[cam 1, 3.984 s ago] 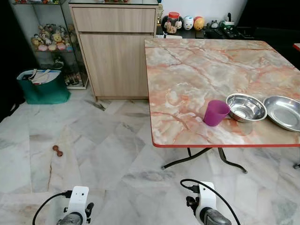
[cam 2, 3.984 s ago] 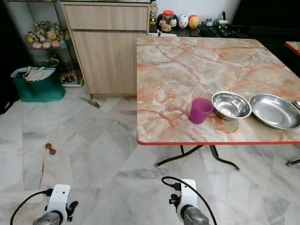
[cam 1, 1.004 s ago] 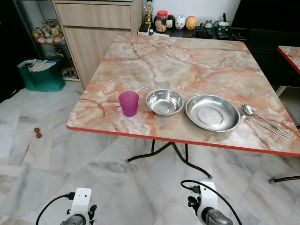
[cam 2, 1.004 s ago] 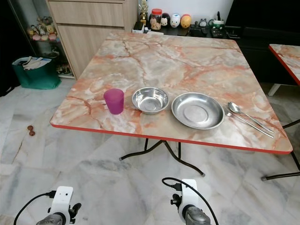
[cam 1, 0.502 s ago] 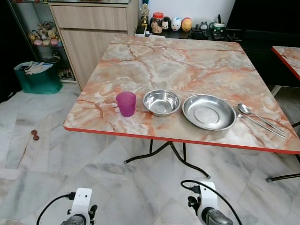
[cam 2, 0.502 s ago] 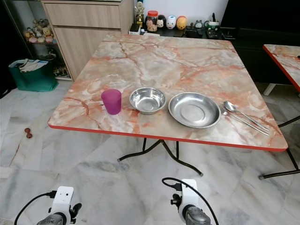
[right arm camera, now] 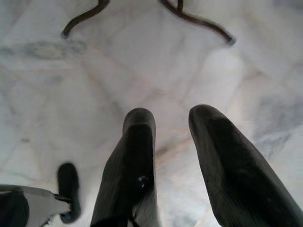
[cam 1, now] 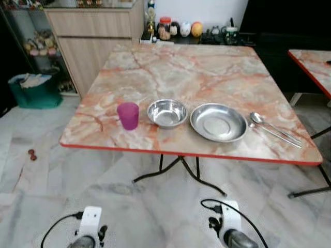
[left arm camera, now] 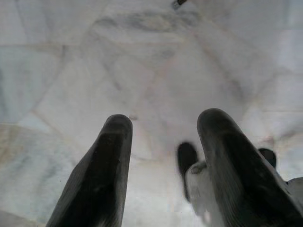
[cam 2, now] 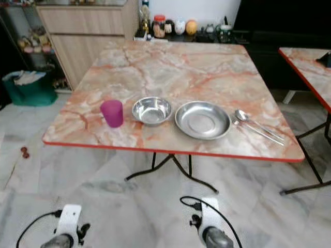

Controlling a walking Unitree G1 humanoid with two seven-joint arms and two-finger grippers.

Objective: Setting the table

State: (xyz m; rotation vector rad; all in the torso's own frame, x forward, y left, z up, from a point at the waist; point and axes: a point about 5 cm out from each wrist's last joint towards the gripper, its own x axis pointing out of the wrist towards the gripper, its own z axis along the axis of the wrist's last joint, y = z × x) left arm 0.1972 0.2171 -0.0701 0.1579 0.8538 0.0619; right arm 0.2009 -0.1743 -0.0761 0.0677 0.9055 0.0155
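Left eye view: approach step. Purple cup [cam 1: 128,114], bowl [cam 1: 167,112], plate [cam 1: 218,122], spoons [cam 1: 273,129] along table [cam 1: 181,67] near edge. Left gripper [left arm camera: 163,156], right gripper [right arm camera: 173,146] high, empty, parted. Next: step closer, reach.

I see a purple cup [cam 1: 128,115], steel bowl [cam 1: 167,113], plate [cam 1: 218,122] and spoons [cam 1: 274,128] lined left to right along the table's [cam 1: 181,72] near edge.
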